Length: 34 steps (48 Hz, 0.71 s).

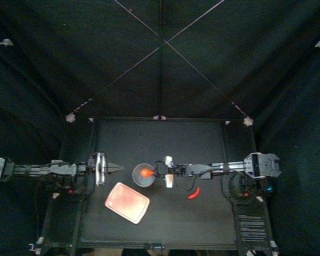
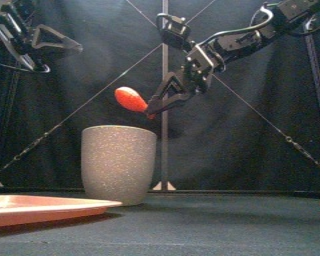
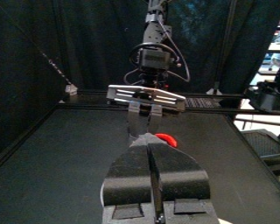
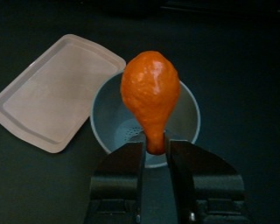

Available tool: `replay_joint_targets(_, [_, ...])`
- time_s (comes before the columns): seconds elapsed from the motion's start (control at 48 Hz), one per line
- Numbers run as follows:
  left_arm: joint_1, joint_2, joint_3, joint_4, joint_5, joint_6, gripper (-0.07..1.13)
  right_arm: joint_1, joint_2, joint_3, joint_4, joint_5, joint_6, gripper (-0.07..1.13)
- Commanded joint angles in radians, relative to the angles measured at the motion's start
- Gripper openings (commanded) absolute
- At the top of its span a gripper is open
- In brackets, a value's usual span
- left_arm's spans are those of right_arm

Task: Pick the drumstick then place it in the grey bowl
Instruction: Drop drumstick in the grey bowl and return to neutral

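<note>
R gripper [image 4: 157, 150] clamped on drumstick [image 4: 150, 87] by its thin end, fat end poised over grey bowl [image 4: 108, 122] mouth, so letting go should drop it in. Pink tray [image 4: 55, 87] at bowl's 7 o'clock. L gripper [image 3: 152, 147] closed, empty, idle at 9 o'clock.

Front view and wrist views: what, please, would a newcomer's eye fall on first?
The orange drumstick, held by its thin end in the right tool, hangs above the mouth of the tall grey speckled cup in the middle of the table. The flat pink tray lies to the cup's front left, and the left tool rests shut at the left.
</note>
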Motion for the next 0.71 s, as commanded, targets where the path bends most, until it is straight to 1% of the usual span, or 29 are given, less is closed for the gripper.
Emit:
replay_joint_targets(0.021, [-0.002,0.005,-0.012,0.0,-0.009,0.002,-0.02,0.014,-0.003,-0.032,0.011,-0.008,0.0,0.6])
replay_joint_targets(0.125, [0.0,0.005,-0.009,0.0,-0.009,0.002,-0.02,0.017,0.005,-0.032,0.017,-0.009,0.002,0.72])
replay_joint_targets(0.208, [0.0,0.005,-0.008,0.0,-0.009,0.002,-0.02,0.012,0.006,-0.032,0.032,-0.011,0.0,0.77])
replay_joint_targets(0.354, [0.0,0.005,-0.002,-0.002,-0.009,0.002,-0.02,0.012,-0.006,-0.02,0.04,-0.054,0.0,0.77])
replay_joint_targets(0.458, [-0.002,0.005,-0.002,-0.002,-0.009,0.0,-0.02,0.011,-0.04,0.014,0.051,-0.123,0.002,0.77])
replay_joint_targets(0.708, [-0.005,0.005,-0.005,0.009,-0.009,0.002,-0.02,0.009,-0.209,0.218,0.121,-0.43,0.0,0.77])
